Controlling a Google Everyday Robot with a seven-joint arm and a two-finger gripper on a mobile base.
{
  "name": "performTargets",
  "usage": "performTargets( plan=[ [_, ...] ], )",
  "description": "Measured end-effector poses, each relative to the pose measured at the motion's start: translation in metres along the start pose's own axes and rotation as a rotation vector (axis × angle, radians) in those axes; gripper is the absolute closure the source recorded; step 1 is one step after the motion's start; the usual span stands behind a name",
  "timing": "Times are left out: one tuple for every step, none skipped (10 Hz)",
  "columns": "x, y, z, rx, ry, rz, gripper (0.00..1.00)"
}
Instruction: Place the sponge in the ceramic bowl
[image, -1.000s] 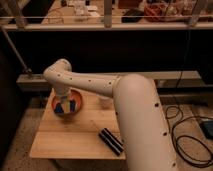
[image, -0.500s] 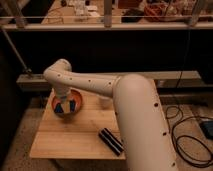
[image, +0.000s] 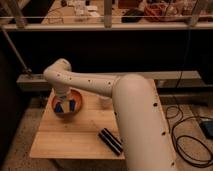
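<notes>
The orange-red ceramic bowl (image: 76, 98) sits on the far left part of the wooden table (image: 70, 136). My arm reaches over from the right and bends down, so the gripper (image: 65, 102) hangs inside the bowl. Blue patches show at the gripper's tip, within the bowl's rim. The gripper covers part of the sponge, and I cannot make out whether the sponge rests on the bowl's bottom or is held.
A long black ribbed bar (image: 110, 141) lies near the table's front right edge. A small white cup-like thing (image: 104, 102) stands right of the bowl, partly behind my arm. Cables (image: 187, 135) run on the floor to the right. A dark counter rises behind the table.
</notes>
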Motion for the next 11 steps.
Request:
performTargets(
  plan=[
    [0.0006, -0.0002, 0.0007, 0.000, 0.000, 0.002, 0.74],
    [-0.0001, -0.0009, 0.0007, 0.000, 0.000, 0.003, 0.74],
    [-0.0010, -0.0015, 0.0012, 0.001, 0.000, 0.003, 0.74],
    [-0.0013, -0.0022, 0.0013, 0.002, 0.000, 0.003, 0.74],
    [-0.0011, -0.0027, 0.0012, 0.002, 0.000, 0.004, 0.74],
    [-0.0002, -0.0033, 0.0019, 0.002, 0.001, 0.007, 0.70],
    [-0.0006, -0.0037, 0.0019, 0.003, 0.001, 0.008, 0.65],
    [-0.0010, -0.0043, 0.0023, 0.004, 0.001, 0.010, 0.63],
    [-0.0013, -0.0049, 0.0025, 0.005, 0.001, 0.012, 0.63],
    [-0.0019, -0.0054, 0.0029, 0.005, 0.001, 0.012, 0.63],
    [-0.0021, -0.0058, 0.0031, 0.005, 0.001, 0.013, 0.63]
  ],
)
